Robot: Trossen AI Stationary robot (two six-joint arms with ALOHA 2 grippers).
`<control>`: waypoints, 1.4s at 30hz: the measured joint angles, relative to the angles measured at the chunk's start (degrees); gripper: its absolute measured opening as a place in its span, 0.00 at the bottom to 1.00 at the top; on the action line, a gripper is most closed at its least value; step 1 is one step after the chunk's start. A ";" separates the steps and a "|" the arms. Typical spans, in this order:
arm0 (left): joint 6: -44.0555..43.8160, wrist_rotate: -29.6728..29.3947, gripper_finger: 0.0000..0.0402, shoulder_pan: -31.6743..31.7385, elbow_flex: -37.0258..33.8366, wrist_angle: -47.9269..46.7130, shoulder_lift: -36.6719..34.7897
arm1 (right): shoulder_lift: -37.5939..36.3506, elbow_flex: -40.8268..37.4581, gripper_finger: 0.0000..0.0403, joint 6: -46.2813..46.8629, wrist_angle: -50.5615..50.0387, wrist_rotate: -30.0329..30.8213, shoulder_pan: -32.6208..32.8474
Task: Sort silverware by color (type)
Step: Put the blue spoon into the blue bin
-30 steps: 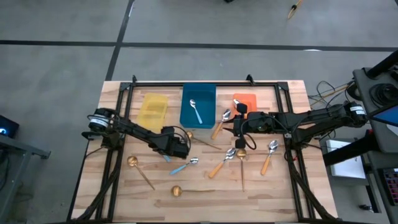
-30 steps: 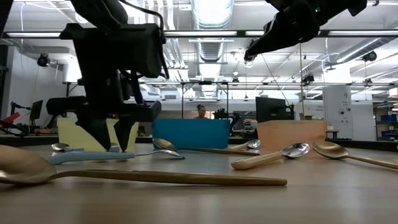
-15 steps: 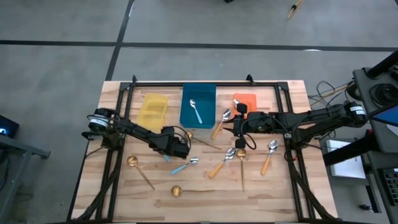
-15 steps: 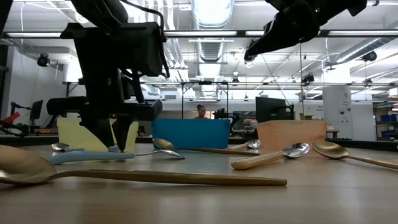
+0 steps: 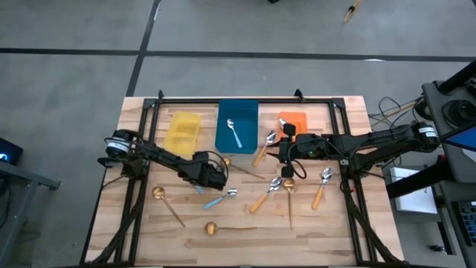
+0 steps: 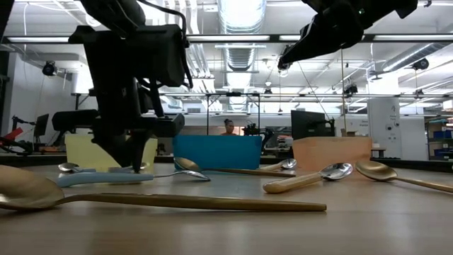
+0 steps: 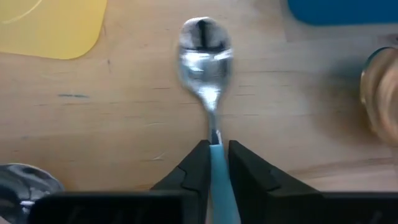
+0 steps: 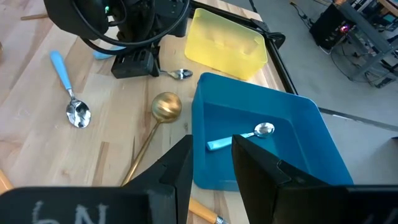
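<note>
Blue-handled spoon (image 7: 217, 163) pinched in left hand (image 7: 216, 163), yellow bin (image 7: 53, 25) near

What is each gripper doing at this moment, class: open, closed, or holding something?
Left gripper: closed on the blue-handled spoon lying on the table.
Right gripper: open, empty, above the blue bin.

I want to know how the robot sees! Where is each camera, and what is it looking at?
High view: above the table, looking down; both dark arms show.
Low view: at table height, looking across the gold spoon into the room; arms come from above.
Left wrist view: on the left gripper, shut on the blue-handled spoon.
Right wrist view: on the right gripper, above the blue plastic bin.
Shared: high and right wrist views both show the yellow plastic bin.
</note>
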 joint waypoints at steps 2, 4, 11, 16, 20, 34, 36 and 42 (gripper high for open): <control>-0.01 0.11 0.04 -0.15 0.00 -0.06 0.00 | 0.00 0.00 0.25 0.00 0.00 0.00 0.00; -0.03 0.13 0.02 -0.25 0.00 -0.08 0.00 | 0.00 0.00 0.25 0.00 0.00 0.00 0.00; -0.43 0.23 0.03 -0.68 -0.13 -0.11 -0.50 | 0.00 -0.06 0.25 0.00 0.02 0.00 0.00; -0.45 2.13 0.02 -1.42 -0.24 -0.48 -2.44 | 0.00 -0.25 0.25 -0.44 -0.01 0.00 -0.02; 0.10 1.39 0.02 -1.63 1.35 -2.08 -3.34 | 0.00 -0.37 0.25 -0.44 0.03 0.00 -0.01; 4.67 -3.44 0.02 -1.72 11.91 -13.61 -3.52 | 0.00 -0.44 0.25 -0.44 0.02 0.00 0.00; 6.70 -5.68 0.02 -1.69 14.14 -14.05 -3.52 | 0.00 -0.44 0.25 -0.44 -0.02 0.01 -0.02; 16.61 -11.00 0.02 0.62 19.81 -14.04 -3.60 | -0.02 -0.57 0.25 -0.21 -0.68 0.02 0.00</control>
